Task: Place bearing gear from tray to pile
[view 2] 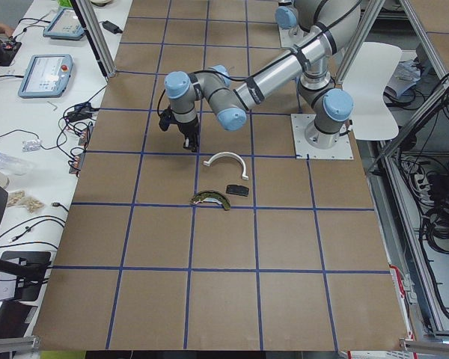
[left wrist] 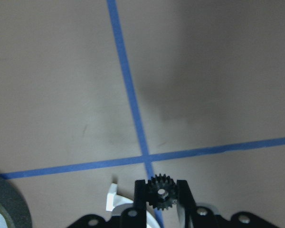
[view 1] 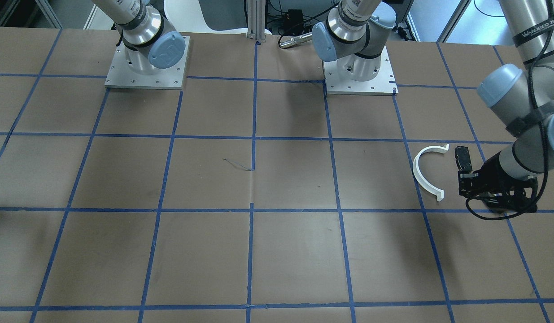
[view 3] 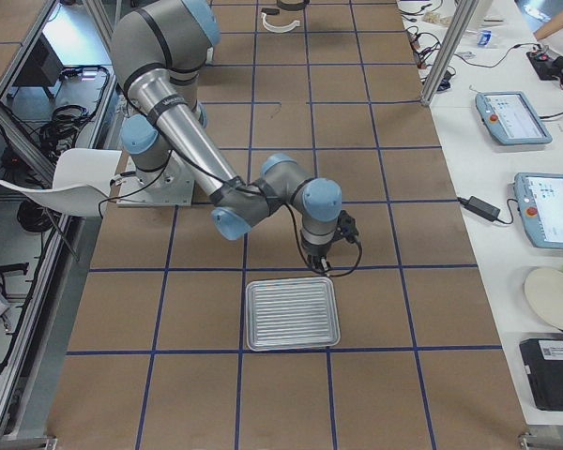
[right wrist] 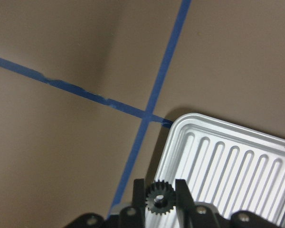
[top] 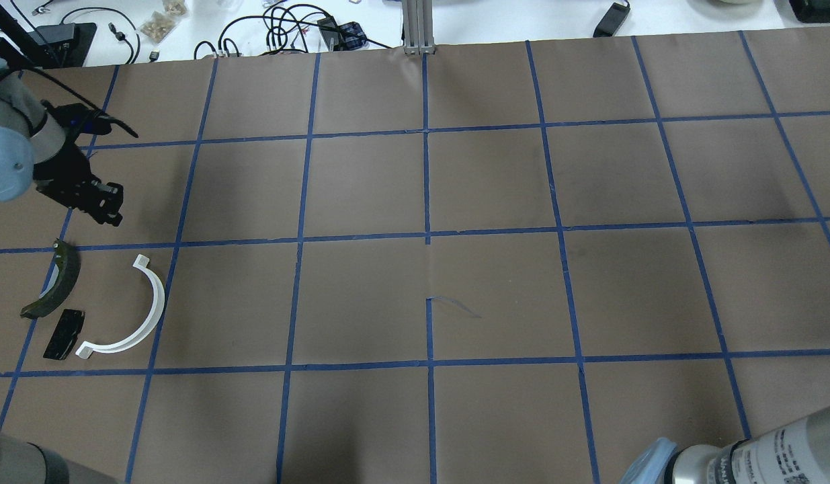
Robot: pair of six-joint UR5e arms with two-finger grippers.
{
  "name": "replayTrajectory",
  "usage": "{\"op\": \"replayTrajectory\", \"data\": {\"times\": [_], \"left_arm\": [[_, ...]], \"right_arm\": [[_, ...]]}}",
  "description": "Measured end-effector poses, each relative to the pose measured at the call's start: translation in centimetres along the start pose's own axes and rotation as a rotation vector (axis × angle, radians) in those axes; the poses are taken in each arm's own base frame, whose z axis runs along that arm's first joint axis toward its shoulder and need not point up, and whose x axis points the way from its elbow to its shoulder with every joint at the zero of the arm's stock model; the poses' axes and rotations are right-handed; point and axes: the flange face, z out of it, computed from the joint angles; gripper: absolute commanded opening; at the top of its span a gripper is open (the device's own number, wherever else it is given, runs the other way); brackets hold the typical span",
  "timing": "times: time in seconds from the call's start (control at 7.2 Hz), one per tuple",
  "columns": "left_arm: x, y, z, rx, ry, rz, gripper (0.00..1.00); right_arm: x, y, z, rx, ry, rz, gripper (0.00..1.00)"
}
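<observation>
Open table (top: 421, 181) surrounds the left pincer (top: 111, 214); the white arc (top: 156, 302), olive shoe (top: 55, 286) and black pad (top: 64, 333) lie near.

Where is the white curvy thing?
The white half-ring lies at the overhead view's left, beside the small black pad and near the olive shoe, below the left gripper.

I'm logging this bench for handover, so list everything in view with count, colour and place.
Gears: 2, black; left gear and right gear, each clamped between fingers.
Half-ring arc: 1, white, table's left end.
Pad: 1, black, beside the arc.
Curved shoe: 1, dark olive, beside the pad.
Tray: 1, silver, table's right end.
Table: 1, brown, blue tape grid.
Left gripper: 1, black, near the arc.
Right gripper: 1, black, at the tray's corner.
</observation>
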Motion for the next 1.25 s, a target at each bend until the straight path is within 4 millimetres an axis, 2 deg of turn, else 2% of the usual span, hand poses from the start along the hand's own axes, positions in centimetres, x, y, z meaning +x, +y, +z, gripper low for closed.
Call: {"op": "replayTrajectory", "data": {"times": [0.14, 0.28, 0.56, 0.69, 0.97, 1.11, 1.25], "left_arm": [[-1.7, 1.6, 1.5, -0.004, 0.022, -0.007, 0.00], [-2.4, 2.3, 3.0, 0.010, 0.021, -0.005, 0.00], [-2.4, 3.0, 5.7, 0.033, 0.005, -0.001, 0.00], [-2.2, 3.2, 6.4, 0.032, 0.005, -0.003, 0.00], [-1.7, 3.5, 7.7, 0.016, 0.019, -0.009, 0.00], [-1.3, 3.9, 8.5, 0.004, 0.031, -0.008, 0.00], [-1.0, 4.1, 9.0, -0.005, 0.037, -0.005, 0.00]], "right_arm": [[-4.4, -3.6, -2.8, 0.007, 0.001, 0.041, 0.16], [-10.0, -7.6, -5.1, 0.010, -0.002, 0.095, 0.16], [-24.3, -15.8, -7.2, -0.001, -0.019, 0.215, 0.16], [-32.4, -18.5, -7.6, -0.017, -0.031, 0.293, 0.19], [-46.7, -21.1, -7.8, -0.031, -0.037, 0.424, 0.15], [-52.5, -21.9, -6.5, -0.045, -0.040, 0.481, 0.15], [-57.4, -22.7, -4.0, -0.068, -0.041, 0.542, 0.17]]}}
